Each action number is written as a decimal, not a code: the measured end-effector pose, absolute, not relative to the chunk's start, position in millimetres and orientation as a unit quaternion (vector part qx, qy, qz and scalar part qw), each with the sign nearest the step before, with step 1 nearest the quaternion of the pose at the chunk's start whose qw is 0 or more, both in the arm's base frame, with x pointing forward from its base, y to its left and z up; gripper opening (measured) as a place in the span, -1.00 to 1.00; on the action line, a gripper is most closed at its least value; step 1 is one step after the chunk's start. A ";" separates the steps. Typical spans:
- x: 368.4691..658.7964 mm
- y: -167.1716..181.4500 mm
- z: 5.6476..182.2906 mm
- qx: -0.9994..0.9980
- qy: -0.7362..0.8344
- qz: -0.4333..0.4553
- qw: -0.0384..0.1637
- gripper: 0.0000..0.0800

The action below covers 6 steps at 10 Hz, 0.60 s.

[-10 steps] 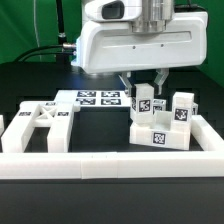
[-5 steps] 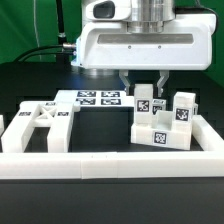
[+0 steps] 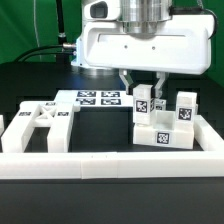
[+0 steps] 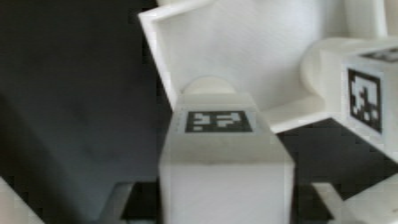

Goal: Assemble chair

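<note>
Gripper (image 3: 144,87) fingers pinch tagged chair post (image 3: 145,103), seemingly firm; hold post upright, lower straight onto base block (image 3: 160,135).

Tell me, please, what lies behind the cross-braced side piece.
The marker board lies flat behind the cross-braced side piece, tags showing. The piece covers its near corner, so contact there cannot be seen.
</note>
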<state>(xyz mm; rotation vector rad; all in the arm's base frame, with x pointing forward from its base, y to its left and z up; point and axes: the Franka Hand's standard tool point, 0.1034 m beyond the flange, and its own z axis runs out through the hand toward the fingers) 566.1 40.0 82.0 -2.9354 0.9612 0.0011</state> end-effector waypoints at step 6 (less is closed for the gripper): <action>568.2 48.9 80.7 -0.830 0.557 0.005 0.038 -0.28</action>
